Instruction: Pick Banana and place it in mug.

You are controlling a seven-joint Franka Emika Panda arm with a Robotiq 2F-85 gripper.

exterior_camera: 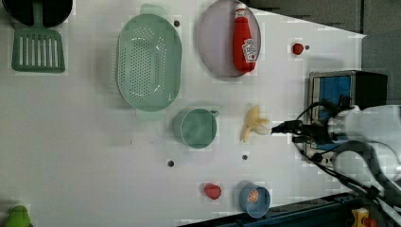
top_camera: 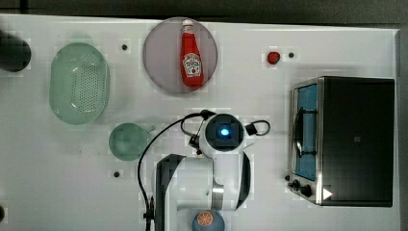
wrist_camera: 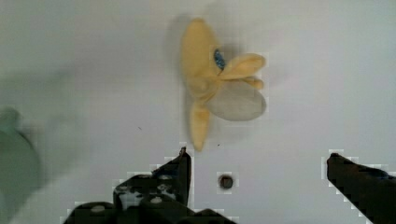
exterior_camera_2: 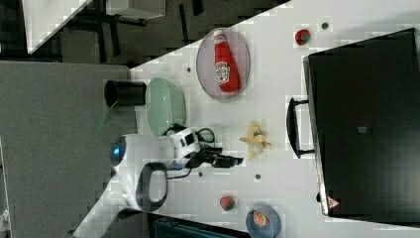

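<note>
Surroundings: green colander (exterior_camera: 148, 61), ketchup bottle (exterior_camera: 243, 41) lying on a grey plate (exterior_camera: 213, 40), toaster oven (top_camera: 344, 140), blue bowl with an orange slice (exterior_camera: 254, 198), red strawberry (exterior_camera: 213, 190).
Obstructions: bare white table (exterior_camera: 94, 142) around the banana; nothing lies across it.
Banana: half-peeled banana (wrist_camera: 212, 79) lies on the table just beside the mug (exterior_camera: 196, 127), on the left view's right.
Claw: gripper (wrist_camera: 257, 163) spread wide, holding nothing, near the banana and not touching it.

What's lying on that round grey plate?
A red ketchup bottle with a white cap lies flat on the round grey plate. Whatever might sit beneath the bottle is covered.
</note>
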